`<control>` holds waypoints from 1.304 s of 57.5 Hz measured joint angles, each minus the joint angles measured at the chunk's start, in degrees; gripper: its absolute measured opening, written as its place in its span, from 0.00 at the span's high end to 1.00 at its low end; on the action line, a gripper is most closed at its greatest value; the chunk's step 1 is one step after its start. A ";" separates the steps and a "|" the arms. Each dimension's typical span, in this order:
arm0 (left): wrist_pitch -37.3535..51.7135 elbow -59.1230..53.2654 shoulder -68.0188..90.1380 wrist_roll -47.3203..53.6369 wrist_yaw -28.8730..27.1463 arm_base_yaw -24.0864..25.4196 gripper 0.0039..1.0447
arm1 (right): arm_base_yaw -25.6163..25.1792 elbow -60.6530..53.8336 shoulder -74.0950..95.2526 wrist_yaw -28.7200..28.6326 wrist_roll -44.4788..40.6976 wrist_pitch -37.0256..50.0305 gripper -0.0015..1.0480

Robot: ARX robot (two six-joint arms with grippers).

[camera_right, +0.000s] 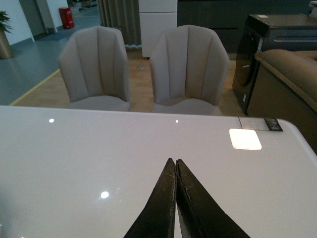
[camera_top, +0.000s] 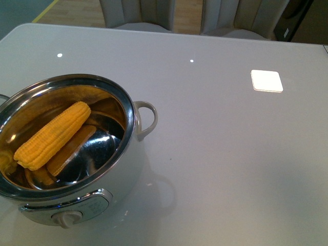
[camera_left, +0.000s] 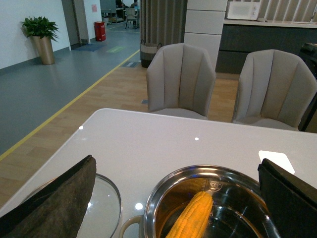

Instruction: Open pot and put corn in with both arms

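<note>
Corn (camera_top: pixel 53 134): lying inside the open pot (camera_top: pixel 130 115), long axis slanted, tapered end toward the far rim.
Lid (camera_left: pixel 104 206): on the desk (camera_top: pixel 230 154) just beside the pot.
Left claw (camera_left: pixel 178 198): released, straddling the pot, nearer.
Right claw (camera_right: pixel 175 171): clenched, empty.

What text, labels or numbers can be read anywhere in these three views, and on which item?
None can be read.
Pot: marks on the front panel around the dial, too blurred to read.
Pot, inside wall: a round stamped emblem, too small to read.
Table: a dark strip label at the far edge, too small to read.
Wall in the left wrist view: a pinkish sign, too small to read.
</note>
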 joint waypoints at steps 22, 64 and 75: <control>0.00 0.00 0.00 0.00 0.00 0.00 0.06 | 0.00 -1.51 -9.35 0.00 -0.02 -6.29 0.98; 0.00 0.00 0.00 0.00 0.00 0.00 0.06 | -0.02 -1.49 -29.57 -0.02 -0.02 -27.06 0.98; 0.00 0.00 0.00 0.00 0.00 0.00 0.06 | -0.04 -1.49 -30.21 0.00 -0.02 -27.47 0.98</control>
